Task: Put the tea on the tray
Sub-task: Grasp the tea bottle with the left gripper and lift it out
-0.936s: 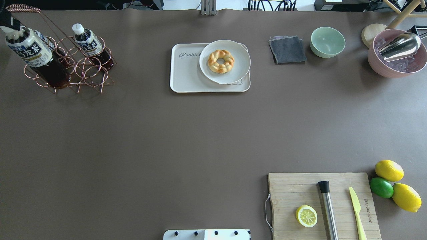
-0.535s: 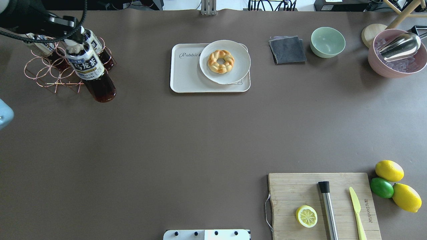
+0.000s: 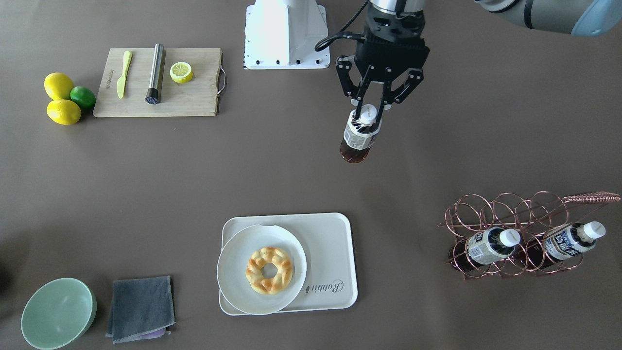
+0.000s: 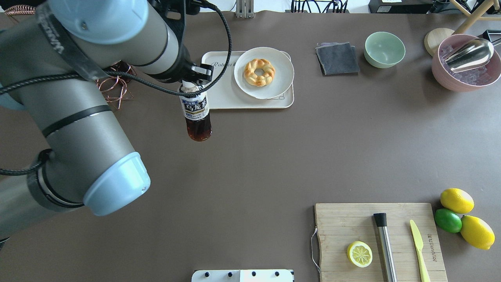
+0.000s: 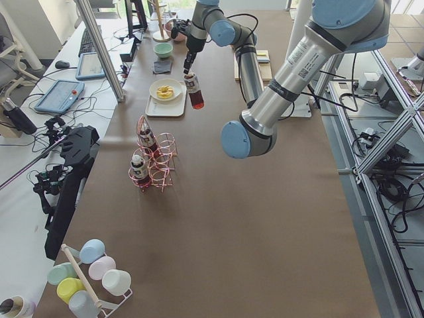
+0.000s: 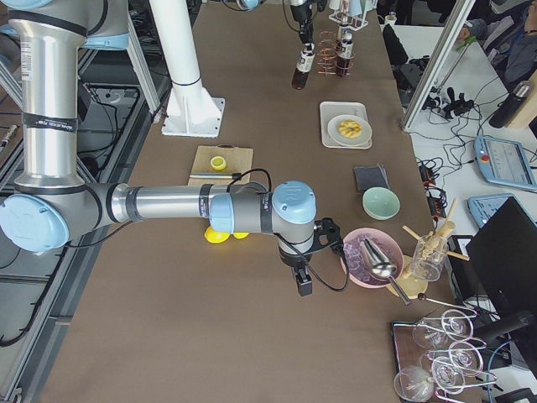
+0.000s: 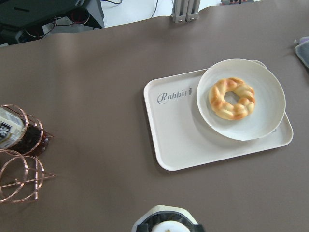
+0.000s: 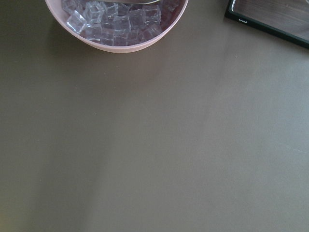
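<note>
My left gripper [image 3: 368, 113] is shut on the white cap of a tea bottle [image 3: 357, 138] and holds it upright in the air. In the overhead view the gripper [image 4: 191, 80] and the bottle [image 4: 196, 115] hang at the near left corner of the cream tray [image 4: 219, 94]. The tray [image 3: 330, 243] carries a round white plate [image 3: 233, 272] with a ring pastry. The left wrist view shows the tray [image 7: 178, 135] ahead and the bottle cap [image 7: 166, 225] at the bottom edge. My right gripper [image 6: 304, 281] shows only in the exterior right view, open and empty above the table.
Two more tea bottles [image 3: 487, 245] lie in a copper wire rack [image 3: 510, 214]. A cutting board [image 4: 352, 219] holds a lemon half, a steel muddler and a knife. Lemons [image 4: 456, 200], a green bowl [image 4: 384, 49], a grey cloth [image 4: 337, 58] and a pink ice bowl [image 4: 462, 82] stand around.
My left arm has carried the tea bottle rightward from the wire rack to the tray's near left corner. The arm now covers the left part of the overhead view.
</note>
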Robot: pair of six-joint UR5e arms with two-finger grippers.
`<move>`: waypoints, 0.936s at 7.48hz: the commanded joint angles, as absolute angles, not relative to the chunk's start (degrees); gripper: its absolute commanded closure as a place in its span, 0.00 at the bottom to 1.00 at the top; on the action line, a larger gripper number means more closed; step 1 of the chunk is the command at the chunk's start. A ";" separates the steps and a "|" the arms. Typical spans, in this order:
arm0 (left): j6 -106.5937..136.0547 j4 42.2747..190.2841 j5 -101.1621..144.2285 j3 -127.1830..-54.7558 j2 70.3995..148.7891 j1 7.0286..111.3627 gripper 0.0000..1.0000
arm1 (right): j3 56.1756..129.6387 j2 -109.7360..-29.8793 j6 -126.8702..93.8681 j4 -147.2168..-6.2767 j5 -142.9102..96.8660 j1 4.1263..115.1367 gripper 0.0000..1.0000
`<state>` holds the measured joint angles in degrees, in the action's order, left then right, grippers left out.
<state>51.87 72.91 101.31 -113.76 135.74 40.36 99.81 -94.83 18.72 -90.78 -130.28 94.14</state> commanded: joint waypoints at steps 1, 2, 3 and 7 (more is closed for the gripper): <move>54.05 82.85 98.61 -104.62 137.98 33.15 1.00 | 99.76 -94.75 18.72 -90.62 -130.25 94.22 0.00; 54.05 83.66 98.35 -103.63 138.42 32.26 1.00 | 99.84 -94.75 18.72 -90.62 -130.25 94.22 0.00; 53.97 84.19 98.18 -101.36 140.17 30.60 1.00 | 99.84 -94.75 18.72 -90.62 -130.25 94.22 0.00; 54.14 84.46 95.72 -100.89 140.97 28.21 1.00 | 100.02 -94.75 18.72 -90.62 -130.25 94.13 0.00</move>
